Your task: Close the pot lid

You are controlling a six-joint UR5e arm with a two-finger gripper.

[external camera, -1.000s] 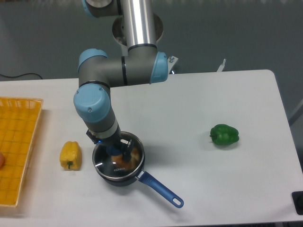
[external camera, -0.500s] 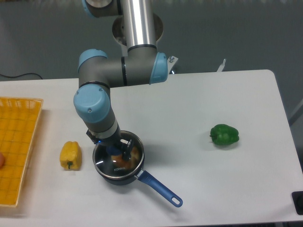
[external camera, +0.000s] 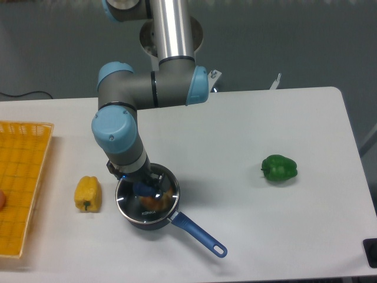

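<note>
Lower left of centre, the lid sits over the pot on the counter. Fingers meet its knob, probably to centre it; they have now released it.

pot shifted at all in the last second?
Yes, slightly: the pot's handle tip sits a touch lower-left than before, farther from the green pepper.

Glass lid sits on the dark, blue-handled pot.
</note>
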